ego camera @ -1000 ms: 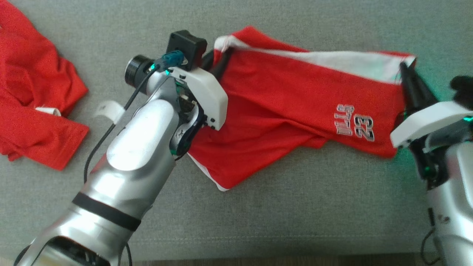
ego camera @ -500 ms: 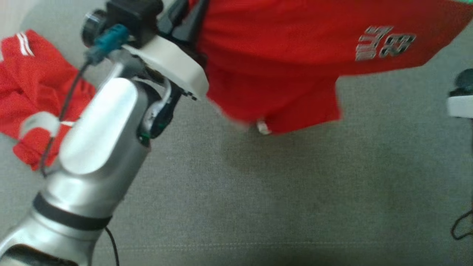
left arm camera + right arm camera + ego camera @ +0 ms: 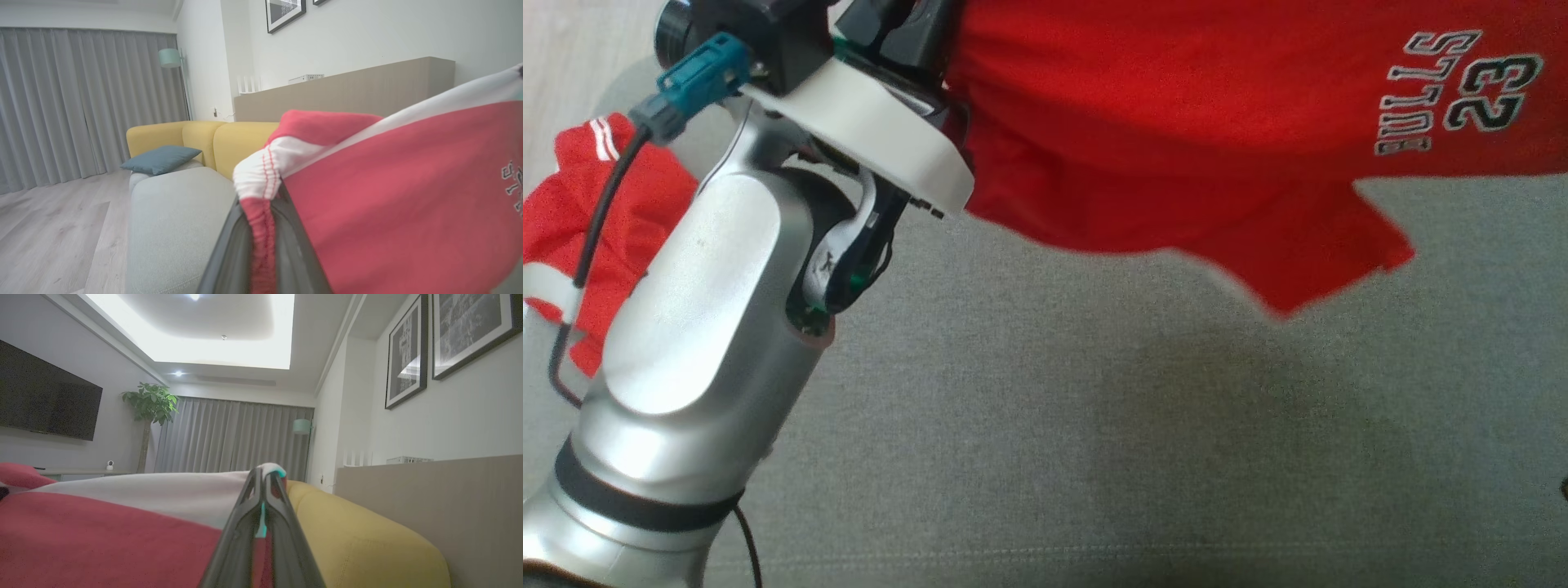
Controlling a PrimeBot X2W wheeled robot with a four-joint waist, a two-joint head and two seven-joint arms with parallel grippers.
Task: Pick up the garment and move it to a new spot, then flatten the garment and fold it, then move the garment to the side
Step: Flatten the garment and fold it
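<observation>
The left gripper (image 3: 261, 204) pinches the elastic waistband corner of the red garment (image 3: 1176, 122). The right gripper (image 3: 264, 477) is pressed together on its white-striped edge at the far end. The cloth sags between and below them, above the grey cushion (image 3: 1094, 457). It looks light, limp and probably slippery, so the waistband corners give the surest hold
</observation>
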